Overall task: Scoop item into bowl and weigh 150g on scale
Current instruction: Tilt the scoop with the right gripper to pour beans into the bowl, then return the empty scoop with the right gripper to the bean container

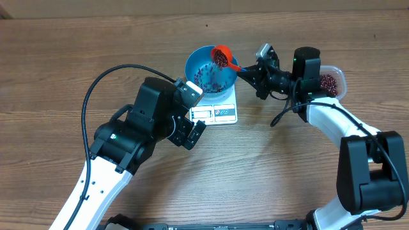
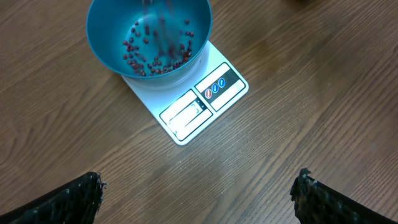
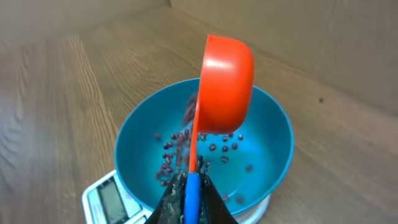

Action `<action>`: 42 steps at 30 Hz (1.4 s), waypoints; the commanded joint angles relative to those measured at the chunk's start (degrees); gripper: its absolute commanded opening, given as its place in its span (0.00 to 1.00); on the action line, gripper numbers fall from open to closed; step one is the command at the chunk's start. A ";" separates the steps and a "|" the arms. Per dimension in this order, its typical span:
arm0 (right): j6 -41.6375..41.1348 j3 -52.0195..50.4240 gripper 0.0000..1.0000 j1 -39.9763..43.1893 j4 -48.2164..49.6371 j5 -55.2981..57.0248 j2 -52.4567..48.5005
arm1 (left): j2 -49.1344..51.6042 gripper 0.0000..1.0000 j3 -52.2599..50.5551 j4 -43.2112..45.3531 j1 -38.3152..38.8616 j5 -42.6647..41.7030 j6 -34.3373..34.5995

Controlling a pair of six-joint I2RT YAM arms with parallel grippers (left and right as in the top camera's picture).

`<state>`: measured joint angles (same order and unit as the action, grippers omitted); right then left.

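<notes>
The blue bowl (image 1: 193, 66) stands on the white scale (image 1: 220, 113) at the middle of the table. A thin scatter of dark red beans (image 2: 155, 59) lies in its bottom. My right gripper (image 3: 193, 175) is shut on the blue handle of an orange scoop (image 3: 227, 81). The scoop is tipped on its side over the bowl (image 3: 273, 143), and beans (image 3: 186, 115) are falling from it in a blur. My left gripper (image 2: 199, 193) hangs open over bare wood in front of the scale (image 2: 199, 109), with nothing between its fingers.
A clear plastic tub (image 1: 332, 84) holding more beans sits at the far right, behind my right arm (image 1: 307, 70). My left arm (image 1: 147, 121) reaches in from the lower left and ends just short of the scale's display edge.
</notes>
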<state>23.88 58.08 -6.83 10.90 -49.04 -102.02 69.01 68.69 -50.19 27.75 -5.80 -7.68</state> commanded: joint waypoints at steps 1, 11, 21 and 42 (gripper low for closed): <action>9.07 0.85 0.04 0.02 0.37 0.15 -0.02 | -0.02 1.00 -0.07 0.04 -0.20 0.00 -1.09; 21.79 0.85 0.04 0.04 1.68 0.22 -0.02 | -0.02 1.00 -0.07 0.04 -0.20 0.00 -1.09; 22.95 0.85 0.04 0.09 5.68 2.10 -0.02 | -0.02 1.00 -0.07 0.04 -0.20 0.00 -1.09; -1.53 0.87 0.04 2.97 -7.61 18.47 11.74 | -0.02 1.00 -0.07 0.04 -0.20 0.00 -1.09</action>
<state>29.89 58.08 -5.23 5.69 -40.27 -96.29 69.01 68.69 -50.17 27.75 -5.80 -7.68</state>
